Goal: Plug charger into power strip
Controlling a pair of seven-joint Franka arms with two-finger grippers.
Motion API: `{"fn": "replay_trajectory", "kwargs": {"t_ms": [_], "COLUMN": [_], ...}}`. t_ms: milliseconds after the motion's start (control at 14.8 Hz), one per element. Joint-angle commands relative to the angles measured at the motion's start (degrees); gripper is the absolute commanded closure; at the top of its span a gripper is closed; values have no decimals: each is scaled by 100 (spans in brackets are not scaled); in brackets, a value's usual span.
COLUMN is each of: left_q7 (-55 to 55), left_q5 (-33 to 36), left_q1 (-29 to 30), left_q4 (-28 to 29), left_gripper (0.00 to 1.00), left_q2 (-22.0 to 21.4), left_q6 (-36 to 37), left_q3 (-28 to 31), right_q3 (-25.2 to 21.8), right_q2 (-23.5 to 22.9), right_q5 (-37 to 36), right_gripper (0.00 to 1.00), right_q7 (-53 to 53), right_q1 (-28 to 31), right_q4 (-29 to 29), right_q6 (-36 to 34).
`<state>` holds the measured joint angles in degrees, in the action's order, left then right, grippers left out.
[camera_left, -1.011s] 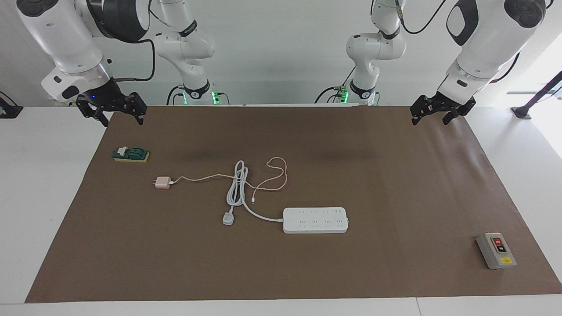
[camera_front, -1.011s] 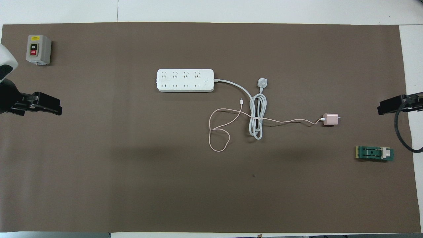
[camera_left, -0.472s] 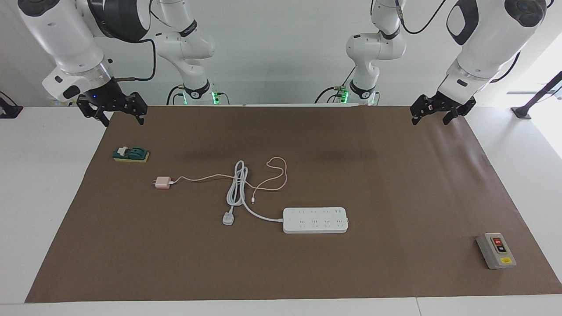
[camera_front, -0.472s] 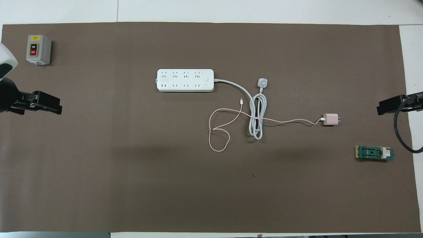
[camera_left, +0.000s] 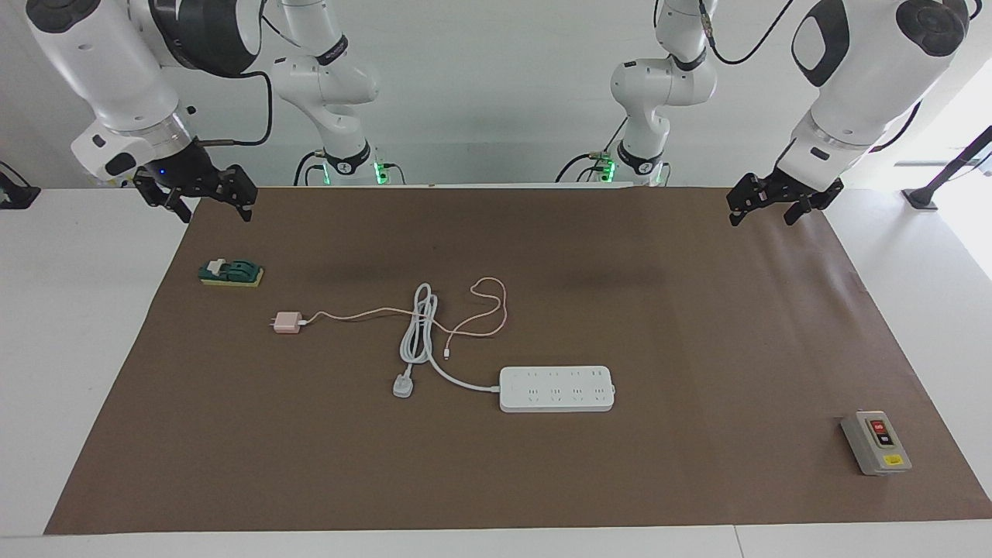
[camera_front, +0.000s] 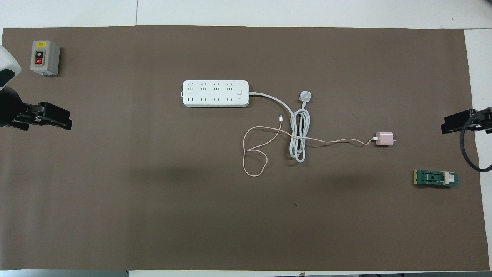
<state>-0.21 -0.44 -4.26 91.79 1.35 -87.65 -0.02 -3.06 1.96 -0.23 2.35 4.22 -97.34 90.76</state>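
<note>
The charger (camera_left: 287, 322) (camera_front: 384, 139) is a small pink cube lying on the brown mat toward the right arm's end. Its thin pink cable (camera_left: 488, 310) loops across the strip's coiled white cord. The power strip (camera_left: 556, 388) (camera_front: 215, 93) lies flat mid-table, sockets up, farther from the robots than the charger. Its white plug (camera_left: 402, 385) lies loose on the mat. My right gripper (camera_left: 215, 211) (camera_front: 447, 125) hangs open and empty over the mat's edge at its own end. My left gripper (camera_left: 761, 217) (camera_front: 65, 120) hangs open and empty over the mat's edge at the left arm's end.
A grey box with red and black buttons (camera_left: 876, 442) (camera_front: 44, 57) stands at the mat's corner at the left arm's end, farthest from the robots. A green and yellow block (camera_left: 231, 273) (camera_front: 436, 179) lies near the right gripper, nearer to the robots than the charger.
Both grippers have shifted slightly in the air, still open. Nothing on the mat has moved.
</note>
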Motion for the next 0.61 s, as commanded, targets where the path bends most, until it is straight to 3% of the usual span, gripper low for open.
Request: {"fn": "replay_trajectory", "kwargs": {"t_ms": [0, 337, 539], "left_q7": [65, 109, 101], "left_q5": [0, -123, -437], "left_q1": [-110, -101, -110], "left_q4": [-188, -575, -610], "left_gripper": [0, 0, 0], "left_q2": [242, 777, 849], "left_q6": [81, 195, 301], "left_q3": [46, -85, -190], "right_q3": [33, 7, -2], "right_q2": [-230, -932, -1276], "right_q5": [443, 1751, 2464], "right_gripper": [0, 0, 0], "right_q7": [-881, -3517, -4302], "right_q1": [307, 579, 808], "right_q4": [-74, -83, -258], "right_q6": [29, 248, 625]}}
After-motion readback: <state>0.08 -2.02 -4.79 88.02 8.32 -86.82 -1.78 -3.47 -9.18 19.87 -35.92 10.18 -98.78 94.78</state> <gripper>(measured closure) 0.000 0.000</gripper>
